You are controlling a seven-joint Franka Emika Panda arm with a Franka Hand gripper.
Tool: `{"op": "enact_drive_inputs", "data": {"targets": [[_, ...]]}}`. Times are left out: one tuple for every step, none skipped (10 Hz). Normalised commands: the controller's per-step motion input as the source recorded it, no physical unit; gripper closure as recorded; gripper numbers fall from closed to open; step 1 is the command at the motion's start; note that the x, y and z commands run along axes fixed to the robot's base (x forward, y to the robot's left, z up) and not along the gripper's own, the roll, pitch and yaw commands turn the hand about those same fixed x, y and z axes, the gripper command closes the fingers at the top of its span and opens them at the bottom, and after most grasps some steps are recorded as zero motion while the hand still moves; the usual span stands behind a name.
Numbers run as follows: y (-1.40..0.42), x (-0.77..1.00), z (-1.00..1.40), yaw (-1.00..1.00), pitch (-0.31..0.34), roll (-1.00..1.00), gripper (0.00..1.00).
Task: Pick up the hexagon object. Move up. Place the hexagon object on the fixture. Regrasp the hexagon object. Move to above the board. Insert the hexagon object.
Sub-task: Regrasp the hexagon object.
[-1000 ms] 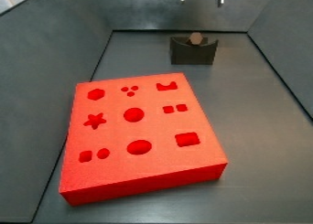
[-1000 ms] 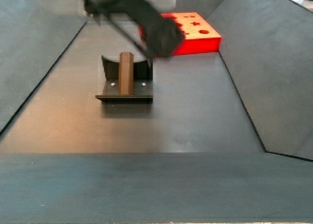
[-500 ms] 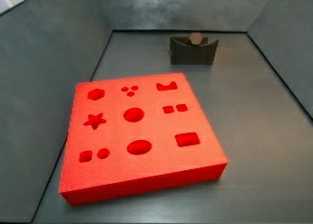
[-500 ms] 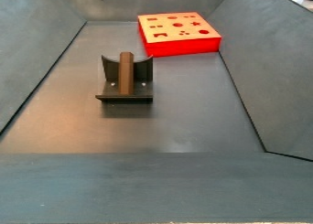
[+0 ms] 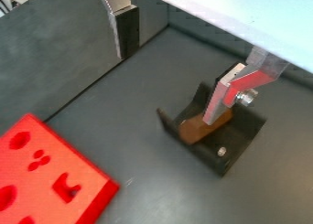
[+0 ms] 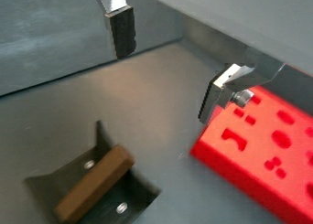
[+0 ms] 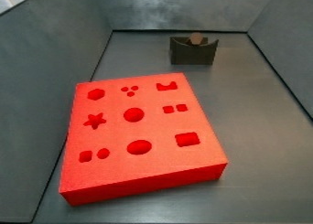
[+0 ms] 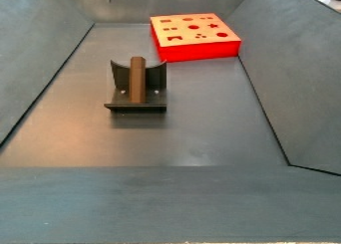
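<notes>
The hexagon object (image 7: pixel 195 37), a slim brown peg, lies in the notch of the dark grey fixture (image 7: pixel 193 53) at the far end of the floor. Both wrist views look down on it from well above: the peg (image 5: pixel 196 129) (image 6: pixel 95 182) rests free in the fixture (image 5: pixel 235 141) (image 6: pixel 120 206). My gripper (image 5: pixel 178 63) (image 6: pixel 171 63) hangs open above the floor, with nothing between its fingers (image 5: pixel 127 31) (image 6: pixel 121 31). In a side view the peg (image 8: pixel 138 77) leans in the fixture (image 8: pixel 134 105). The red board (image 7: pixel 141 127) (image 8: pixel 197 34) (image 5: pixel 37 173) (image 6: pixel 269 145) lies flat with its cut-outs facing up.
Sloping grey walls (image 7: pixel 49 45) (image 8: pixel 280 79) enclose the dark floor (image 8: pixel 173 138) on all sides. In both side views only the gripper's fingertips show, at the top edge.
The arm has risen almost out of both side views; a second ago its blurred body still showed. The peg and fixture have not moved.
</notes>
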Motion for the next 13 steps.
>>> {"op": "enact_drive_inputs", "data": {"targets": [[-0.02,-0.03,0.00,0.02,0.009,1.00,0.00],[-0.02,-0.02,0.00,0.02,0.004,1.00,0.00],[-0.02,-0.02,0.00,0.02,0.000,1.00,0.00],[-0.02,-0.02,0.00,0.02,-0.001,1.00,0.00],[-0.02,-0.02,0.01,0.02,0.002,1.00,0.00],[-0.02,-0.01,0.02,0.02,0.006,1.00,0.00],[-0.02,0.00,0.00,0.03,0.012,1.00,0.00],[-0.02,0.01,-0.01,0.03,0.016,1.00,0.00],[-0.02,0.03,-0.01,0.03,0.026,1.00,0.00],[-0.02,0.04,-0.01,0.03,0.037,1.00,0.00],[-0.03,0.06,-0.01,0.04,0.053,1.00,0.00],[-0.03,0.07,-0.01,0.04,0.066,1.00,0.00],[-0.03,0.08,-0.01,0.06,0.095,1.00,0.00]]}}
